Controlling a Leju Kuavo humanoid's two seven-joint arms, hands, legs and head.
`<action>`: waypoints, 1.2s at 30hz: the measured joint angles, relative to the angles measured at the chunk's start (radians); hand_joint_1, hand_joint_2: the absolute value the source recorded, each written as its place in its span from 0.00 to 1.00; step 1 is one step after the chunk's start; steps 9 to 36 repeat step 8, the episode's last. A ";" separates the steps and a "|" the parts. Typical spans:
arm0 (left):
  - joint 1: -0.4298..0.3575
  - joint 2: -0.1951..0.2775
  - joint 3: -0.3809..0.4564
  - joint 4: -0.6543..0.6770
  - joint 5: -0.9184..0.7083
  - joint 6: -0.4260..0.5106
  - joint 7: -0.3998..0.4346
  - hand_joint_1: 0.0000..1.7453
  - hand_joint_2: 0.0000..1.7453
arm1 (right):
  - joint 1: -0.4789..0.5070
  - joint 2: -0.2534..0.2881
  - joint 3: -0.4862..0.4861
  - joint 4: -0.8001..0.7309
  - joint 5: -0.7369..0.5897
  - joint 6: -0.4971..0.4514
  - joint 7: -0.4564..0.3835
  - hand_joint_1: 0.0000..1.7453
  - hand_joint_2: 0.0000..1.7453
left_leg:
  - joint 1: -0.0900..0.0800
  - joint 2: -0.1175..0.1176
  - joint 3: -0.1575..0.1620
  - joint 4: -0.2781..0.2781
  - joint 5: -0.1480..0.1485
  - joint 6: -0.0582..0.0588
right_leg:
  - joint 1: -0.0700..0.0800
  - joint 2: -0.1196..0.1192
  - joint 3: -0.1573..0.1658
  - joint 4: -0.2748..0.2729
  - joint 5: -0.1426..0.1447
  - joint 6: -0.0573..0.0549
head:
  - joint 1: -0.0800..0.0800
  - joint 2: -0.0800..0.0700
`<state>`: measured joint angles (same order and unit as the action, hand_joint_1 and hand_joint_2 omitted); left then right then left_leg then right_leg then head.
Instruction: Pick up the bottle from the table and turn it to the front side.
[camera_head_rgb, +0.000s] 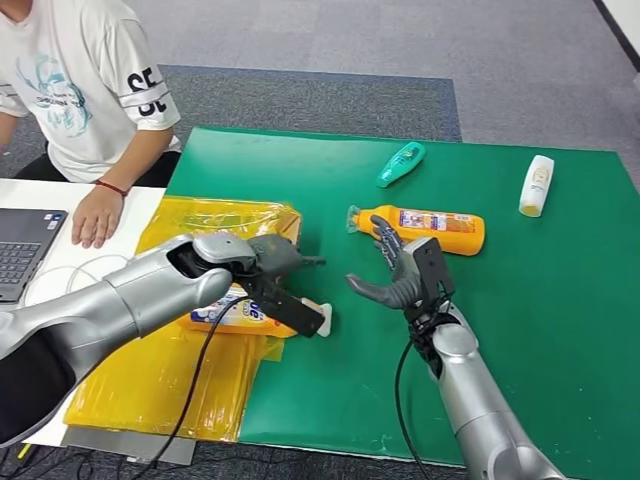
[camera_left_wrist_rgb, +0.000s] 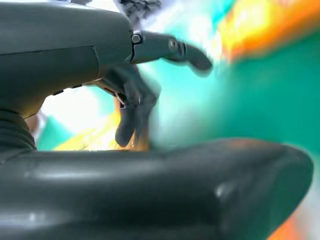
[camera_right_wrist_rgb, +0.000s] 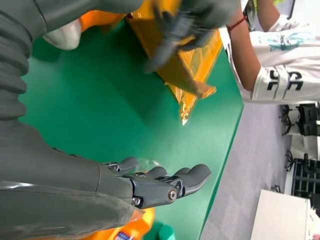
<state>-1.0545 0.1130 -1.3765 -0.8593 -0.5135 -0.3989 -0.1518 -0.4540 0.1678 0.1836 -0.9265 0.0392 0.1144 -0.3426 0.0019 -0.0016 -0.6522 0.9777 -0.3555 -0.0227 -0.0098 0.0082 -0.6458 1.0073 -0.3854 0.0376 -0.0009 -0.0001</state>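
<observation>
You see the green mat (camera_head_rgb: 543, 330) spread over the table, with four bottles on it. The orange bottle (camera_head_rgb: 423, 228) lies on its side near the middle, clear cap toward the left, label up. Your right hand (camera_head_rgb: 392, 272) hovers just in front of it with its fingers spread and holding nothing; in the right wrist view the fingers (camera_right_wrist_rgb: 166, 182) stretch out flat above the mat, the orange bottle just beside them.

Your left hand (camera_head_rgb: 281, 258) reaches over the crinkled yellow plastic bag (camera_head_rgb: 173, 380) at the mat's left edge. Under it lies a yellow bottle with a white cap (camera_head_rgb: 249, 315), partly hidden by the wrist. That hand is open and grips nothing; the left wrist view is blurred.

A teal bottle (camera_head_rgb: 401, 163) lies farther back, and a white bottle (camera_head_rgb: 536, 185) sits well apart at the far right. A person in a white T-shirt (camera_head_rgb: 79, 80) sits at the left, one hand (camera_head_rgb: 96, 215) resting beside a laptop (camera_head_rgb: 23, 250).
</observation>
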 joint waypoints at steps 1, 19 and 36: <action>0.013 0.003 0.037 -0.010 0.015 0.031 0.000 0.00 0.00 | 0.005 -0.004 -0.002 0.001 -0.002 -0.001 -0.003 0.00 1.00 | 0.000 0.000 0.000 0.000 0.000 0.000 | 0.000 0.000 0.000 0.000 0.000 0.000 | 0.000 0.000; 0.086 0.020 0.196 -0.094 0.036 0.089 0.009 0.00 0.00 | 0.023 -0.021 -0.010 0.003 -0.005 -0.005 -0.012 0.00 1.00 | 0.000 0.000 0.000 0.000 0.000 0.000 | 0.000 0.001 0.000 0.000 0.000 0.000 | 0.000 0.000; 0.086 0.020 0.196 -0.094 0.036 0.089 0.009 0.00 0.00 | 0.023 -0.021 -0.010 0.003 -0.005 -0.005 -0.012 0.00 1.00 | 0.000 0.000 0.000 0.000 0.000 0.000 | 0.000 0.001 0.000 0.000 0.000 0.000 | 0.000 0.000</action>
